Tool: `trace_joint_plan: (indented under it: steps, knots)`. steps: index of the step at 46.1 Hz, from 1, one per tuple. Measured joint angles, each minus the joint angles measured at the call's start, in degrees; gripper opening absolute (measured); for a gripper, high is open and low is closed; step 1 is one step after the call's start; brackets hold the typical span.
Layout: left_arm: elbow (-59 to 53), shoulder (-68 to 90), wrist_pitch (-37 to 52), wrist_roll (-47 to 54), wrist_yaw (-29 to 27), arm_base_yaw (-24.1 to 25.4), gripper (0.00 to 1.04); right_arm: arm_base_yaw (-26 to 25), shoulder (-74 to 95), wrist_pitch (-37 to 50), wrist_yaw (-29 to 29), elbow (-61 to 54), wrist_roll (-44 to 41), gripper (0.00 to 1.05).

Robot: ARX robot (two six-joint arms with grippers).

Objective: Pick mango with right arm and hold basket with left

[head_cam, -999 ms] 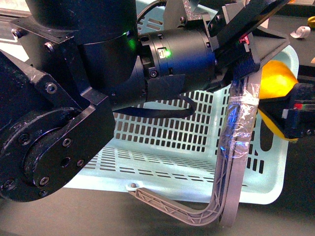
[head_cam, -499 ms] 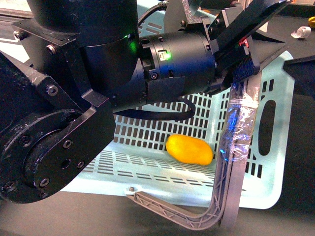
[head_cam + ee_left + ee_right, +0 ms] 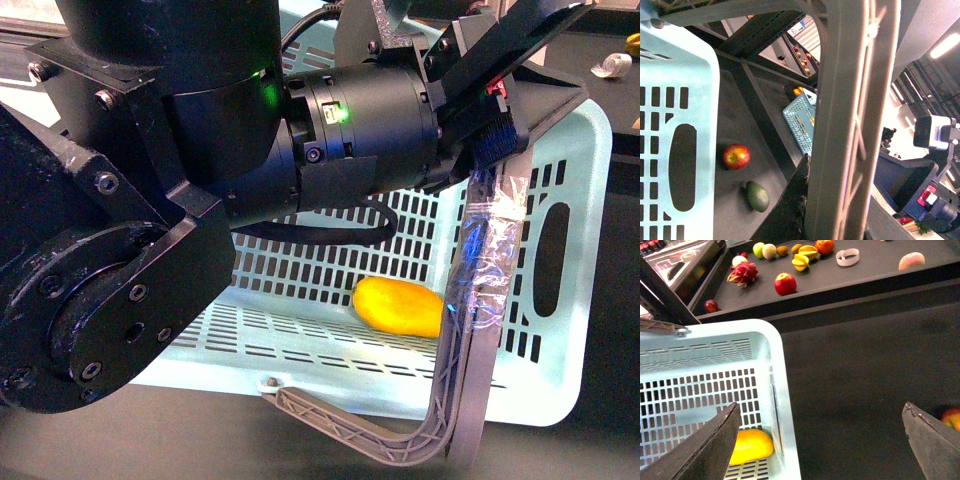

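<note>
Nearest, my left claw (image 3: pixel 492 140) clamps the taped handle (image 3: pixel 488 250) of the basket (image 3: pixel 585 300). Beyond it the mango (image 3: pixel 400 306) lies on the basket floor, toward the right wall. My right claw (image 3: pixel 820 405) hangs spread wide, empty.

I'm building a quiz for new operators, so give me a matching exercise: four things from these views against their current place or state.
1 mango
2 taped handle
3 right gripper
4 green fruit

A open, holding nothing
B lying on the basket floor
C outside the basket, beside a red apple
D clamped by the left gripper

Pairs: 1-B, 2-D, 3-A, 4-C
</note>
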Motion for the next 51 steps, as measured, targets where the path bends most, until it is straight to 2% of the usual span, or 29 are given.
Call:
trace_joint_plan:
  steps: [12, 28, 30, 32, 35, 38, 41, 45, 51]
  knots:
    - [0.0, 0.0, 0.0, 0.0, -0.02, 0.0, 0.1, 0.39, -21.16, -17.66, 3.34, -3.19, 0.87, 0.97]
    - [0.0, 0.0, 0.0, 0.07, -0.07, 0.02, 0.1, 0.68, -24.13, -18.47, 3.23, -3.37, 0.87, 0.97]
    - [0.0, 0.0, 0.0, 0.11, -0.04, 0.0, 0.1, 0.37, -23.56, -12.55, 0.66, -5.31, -1.07, 0.92]
    - [0.0, 0.0, 0.0, 0.15, -0.04, 0.0, 0.1, 0.46, -23.91, -2.97, -1.14, -8.74, -5.66, 0.83]
    - [0.0, 0.0, 0.0, 0.13, 0.11, -0.04, 0.1, 1.4, -25.64, 2.4, -1.14, -10.14, -10.08, 0.71]
    - [0.0, 0.0, 0.0, -0.15, 0.07, -0.04, 0.1, 2.4, -28.44, 1.77, -0.09, -10.14, -12.28, 0.58]
    - [0.0, 0.0, 0.0, -0.22, -0.04, -0.04, 0.1, 6.21, -30.97, -0.5, 5.44, -10.14, -13.27, 0.46]
    - [0.0, 0.0, 0.0, -0.04, -0.02, -0.04, 0.1, 8.63, -33.16, -2.67, 5.7, -10.14, -13.99, 0.31]
    - [0.0, 0.0, 0.0, -0.22, -0.02, -0.04, 0.1, 8.9, -35.98, -5.49, 6.19, -10.14, -14.36, 0.1]
